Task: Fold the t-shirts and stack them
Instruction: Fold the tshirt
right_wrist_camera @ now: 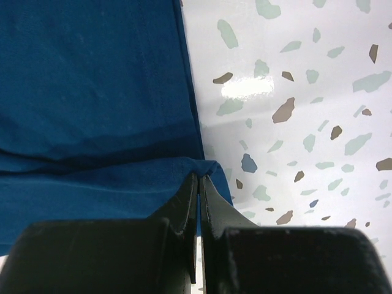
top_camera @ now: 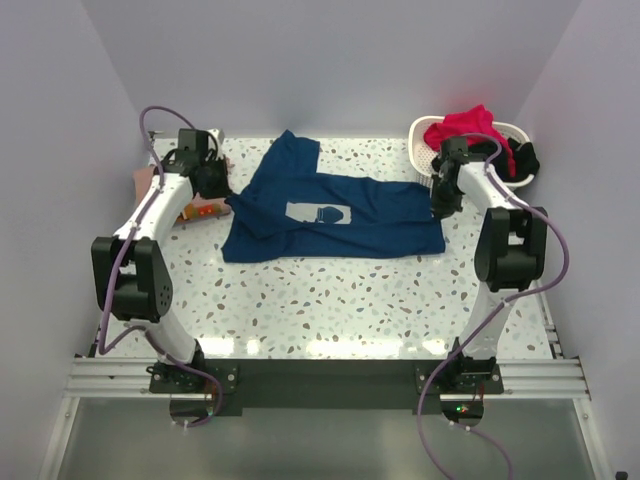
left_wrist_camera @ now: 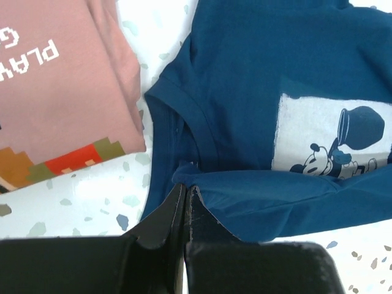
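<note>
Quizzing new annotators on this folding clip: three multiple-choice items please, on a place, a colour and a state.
1. Where does the white basket stand? A far right corner; B far left corner; C between the arm bases.
2. The top garment in the basket is: A yellow; B red; C green.
3. The right gripper is: A open; B shut on a pink shirt; C shut on the blue t-shirt.
Answers: 1 A, it sits beyond the right arm; 2 B, red cloth heaps above its rim; 3 C, its closed fingers pinch blue cloth.
</note>
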